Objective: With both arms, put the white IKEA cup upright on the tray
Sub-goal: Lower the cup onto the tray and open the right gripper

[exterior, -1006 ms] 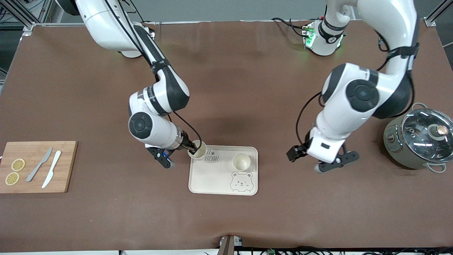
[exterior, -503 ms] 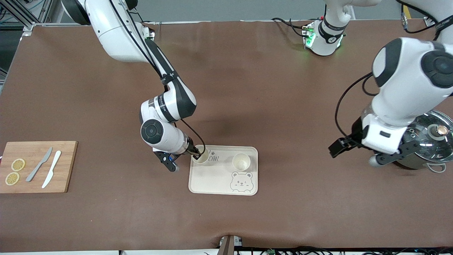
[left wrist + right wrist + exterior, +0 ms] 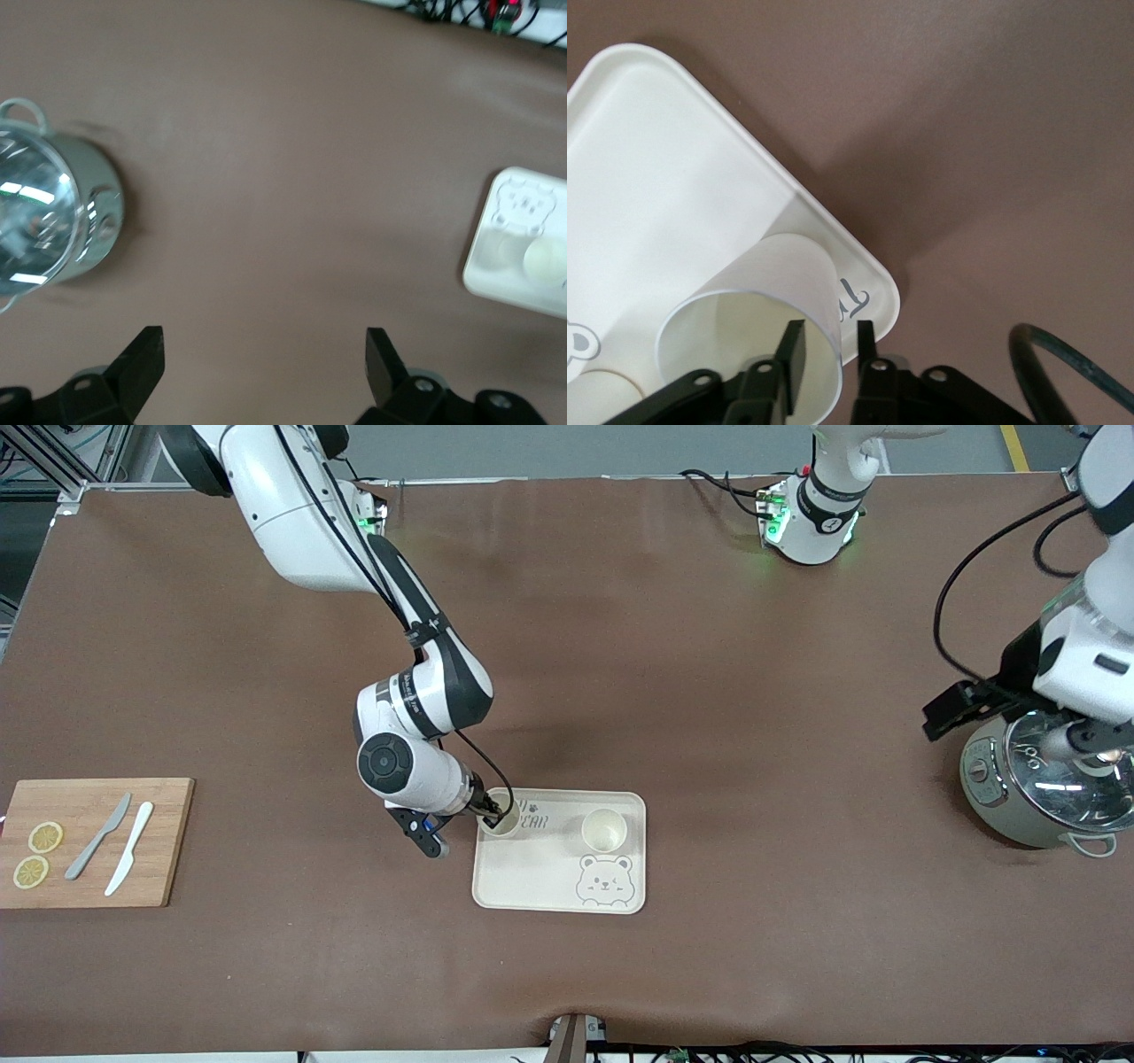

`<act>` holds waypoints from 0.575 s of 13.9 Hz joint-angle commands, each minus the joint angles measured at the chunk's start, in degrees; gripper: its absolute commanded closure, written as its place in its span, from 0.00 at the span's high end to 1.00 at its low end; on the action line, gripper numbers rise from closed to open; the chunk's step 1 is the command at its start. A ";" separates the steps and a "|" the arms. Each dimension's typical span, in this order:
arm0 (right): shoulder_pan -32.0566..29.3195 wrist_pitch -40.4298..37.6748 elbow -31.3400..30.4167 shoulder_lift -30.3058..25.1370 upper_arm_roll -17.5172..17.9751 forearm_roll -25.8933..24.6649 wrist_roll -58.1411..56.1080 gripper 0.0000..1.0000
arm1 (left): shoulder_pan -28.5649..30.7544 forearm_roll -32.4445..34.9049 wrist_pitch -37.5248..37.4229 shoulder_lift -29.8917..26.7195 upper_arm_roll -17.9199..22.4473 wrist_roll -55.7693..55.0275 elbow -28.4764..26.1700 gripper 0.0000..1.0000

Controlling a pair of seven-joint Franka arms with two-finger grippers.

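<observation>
A white cup [image 3: 505, 816] stands nearly upright on the corner of the cream bear tray [image 3: 540, 877] that is toward the right arm's end and farther from the front camera. My right gripper [image 3: 490, 808] is opening at the cup's wall, one finger inside the rim and one outside. The right wrist view shows the fingers at the cup [image 3: 757, 292] over the tray's corner [image 3: 673, 159]. A second white cup [image 3: 604, 830] stands upright on the tray. My left gripper [image 3: 1088, 737] is open and empty, up over the pot; its wrist view [image 3: 264, 354] shows the tray [image 3: 505, 266] far off.
A grey pot with a glass lid [image 3: 1054, 779] stands at the left arm's end of the table and also shows in the left wrist view [image 3: 44, 221]. A wooden cutting board [image 3: 164, 841] with two knives and lemon slices lies at the right arm's end.
My left arm has swung away from the tray and risen over the pot. My right gripper has lowered the cup onto the tray's corner and begun to open.
</observation>
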 commanded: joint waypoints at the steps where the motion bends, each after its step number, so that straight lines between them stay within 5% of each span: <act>1: -0.61 -2.99 3.26 -0.08 0.14 0.12 0.05 1.00 | 0.33 1.38 -3.72 -5.08 -0.27 0.72 -1.64 1.00; 6: -4.56 -23.79 10.89 -2.72 -0.30 0.04 0.23 1.00 | 0.33 0.68 -7.69 -12.55 -0.53 2.30 -6.02 1.00; 8: -5.79 -28.91 9.51 -8.14 -2.57 -3.98 -0.29 1.00 | 0.33 0.59 -7.51 -15.54 -0.62 7.11 -9.62 1.00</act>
